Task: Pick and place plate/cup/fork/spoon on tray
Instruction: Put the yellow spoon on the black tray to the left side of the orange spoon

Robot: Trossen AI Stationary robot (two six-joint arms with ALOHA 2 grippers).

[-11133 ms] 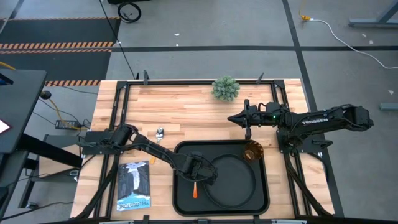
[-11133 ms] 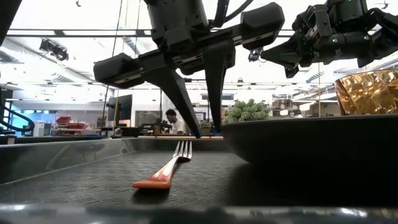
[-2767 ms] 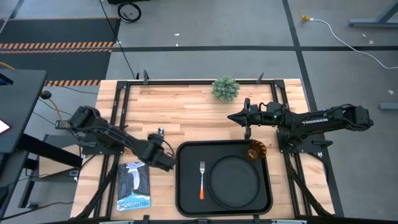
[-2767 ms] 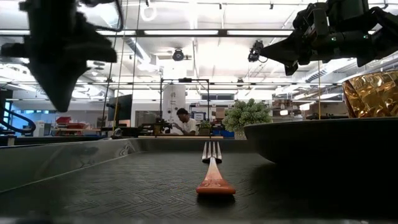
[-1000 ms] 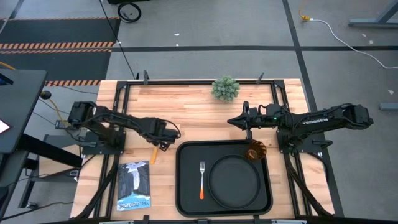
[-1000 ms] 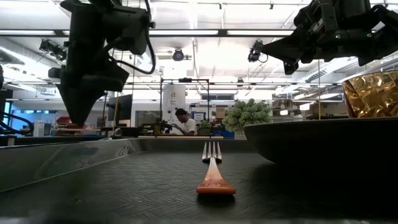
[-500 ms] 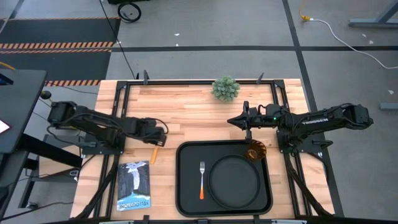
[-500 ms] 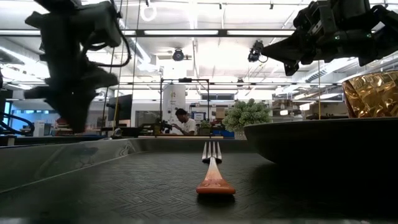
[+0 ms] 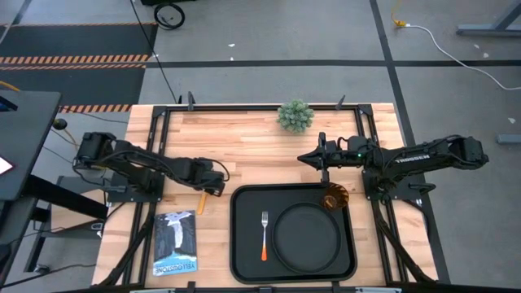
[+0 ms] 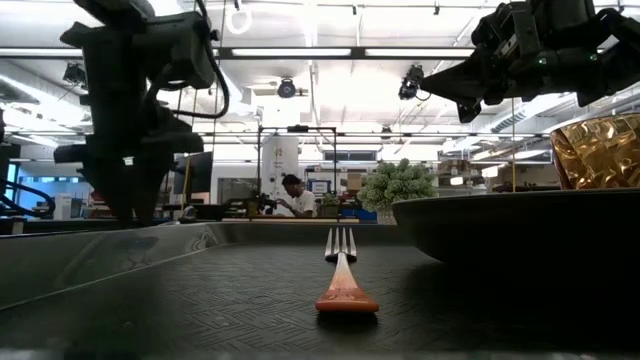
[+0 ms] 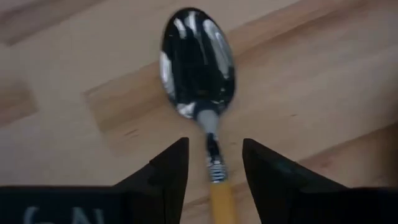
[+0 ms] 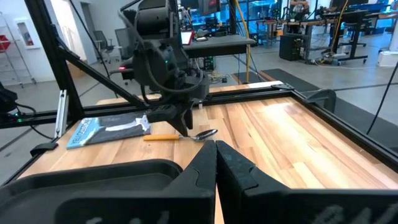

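Observation:
The spoon (image 11: 199, 68) lies flat on the wooden table, left of the tray (image 9: 244, 260); its orange handle (image 9: 201, 201) points toward the near edge. My left gripper (image 11: 214, 144) is open above it, fingers pointing down, one on either side of the spoon's thin neck, apart from it. It also shows in the right wrist view (image 12: 181, 124). The fork (image 9: 264, 236) and the plate (image 9: 305, 236) lie on the tray, and the cup (image 9: 332, 198) stands in its far right corner. My right gripper (image 9: 303, 156) is shut and empty, held above the table beyond the tray.
A small green plant (image 9: 295, 115) stands at the table's far edge. A booklet (image 9: 175, 242) lies near the front left, beside the tray. Bare wood lies between the spoon and the plant. A person sits far off in the room (image 10: 292, 195).
My left gripper has shifted a long way toward the table's left edge and back over the spoon, and has come down somewhat. The spoon has stayed where it was.

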